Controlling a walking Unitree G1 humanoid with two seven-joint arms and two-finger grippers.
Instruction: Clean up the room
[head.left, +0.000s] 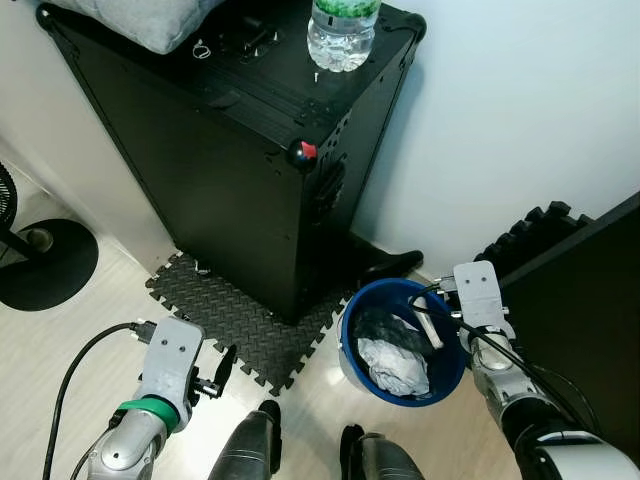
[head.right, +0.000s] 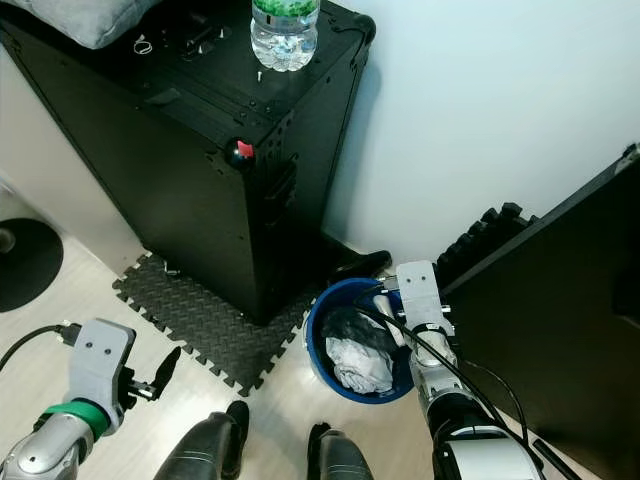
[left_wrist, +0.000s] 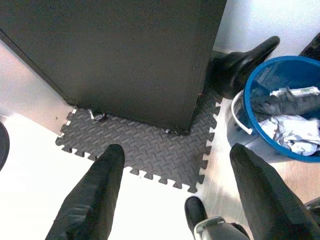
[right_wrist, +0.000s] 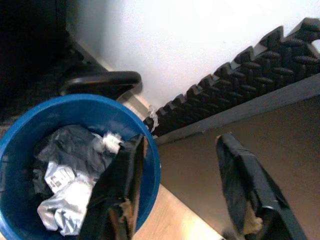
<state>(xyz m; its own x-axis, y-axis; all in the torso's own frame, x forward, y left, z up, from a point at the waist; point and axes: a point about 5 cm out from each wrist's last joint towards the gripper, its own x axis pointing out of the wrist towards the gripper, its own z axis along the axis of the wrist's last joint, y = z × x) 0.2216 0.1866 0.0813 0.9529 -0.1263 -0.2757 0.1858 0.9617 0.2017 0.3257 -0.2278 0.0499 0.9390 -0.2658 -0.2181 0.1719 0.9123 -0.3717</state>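
Head views look down on a tall black case (head.left: 230, 170) standing against the white wall (head.left: 520, 110), resting on a dark foam mat (head.left: 240, 320) on the pale floor (head.left: 60, 340). On the case's top, near its far corner by the wall, stands a clear water bottle (head.left: 342, 32), and a grey cushion (head.left: 140, 20) lies at the opposite far edge. A red button (head.left: 304, 152) sits at the case's near top corner. To my right rises a dark panel (head.left: 590, 300), with more foam tiles (head.left: 530, 235) wedged between it and the wall. Between case and panel sits a blue bucket (head.left: 352, 372) holding crumpled paper (head.left: 395, 365) and dark wrapping. My right gripper (right_wrist: 185, 195) is released, fingers spread wide, one finger over the bucket's rim and the other outside it beside the panel. My left gripper (left_wrist: 175, 190) hangs open too, above the mat's near edge, grasping nothing. A black fan base (head.left: 45, 265) lies on the floor at far left.
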